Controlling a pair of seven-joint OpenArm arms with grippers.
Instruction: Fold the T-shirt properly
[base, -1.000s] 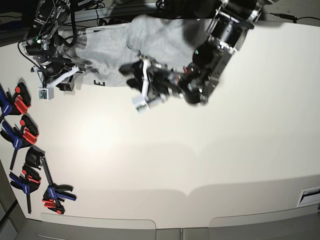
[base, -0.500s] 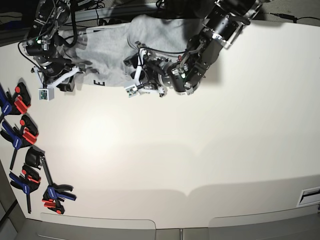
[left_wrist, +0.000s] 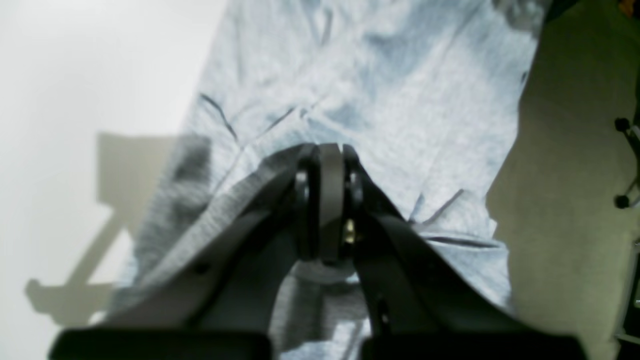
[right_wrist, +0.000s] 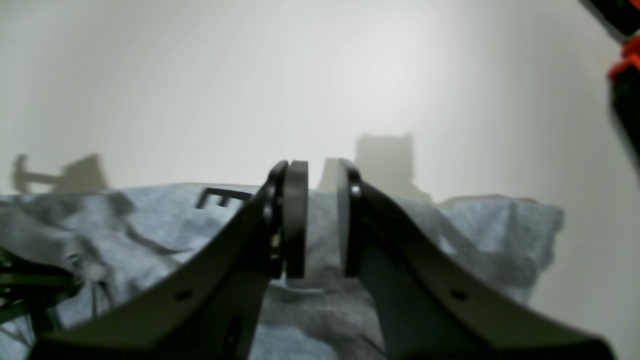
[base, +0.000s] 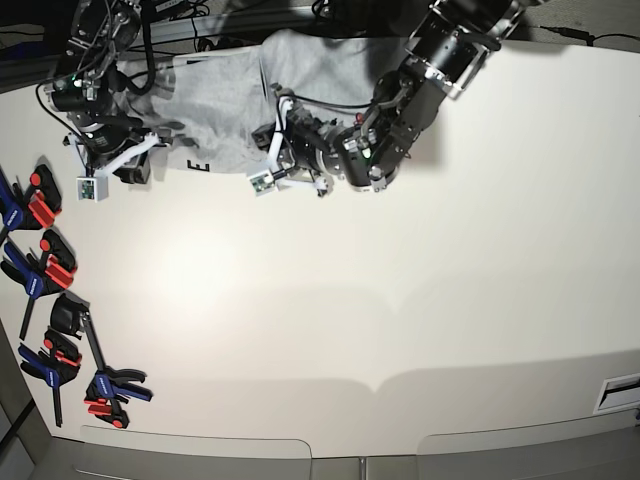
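Grey cloth lies under and around my left jaws (left_wrist: 330, 200), which are pressed together; whether a fold of the T-shirt (left_wrist: 380, 100) is caught between them I cannot tell. My right jaws (right_wrist: 315, 220) stand slightly apart, well above the T-shirt's other end, with a black letter E (right_wrist: 217, 197) just to their left. Beyond both pairs the shirt spreads rumpled along the counter's (base: 400, 300) far edge. Clamps (base: 50, 300) sit well off, past my right jaws.

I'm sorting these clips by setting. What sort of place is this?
Probably a robotics lab bench, not a home: a bare white table, spring clamps along its edge, loose cables behind, and a grey T-shirt as the test piece.
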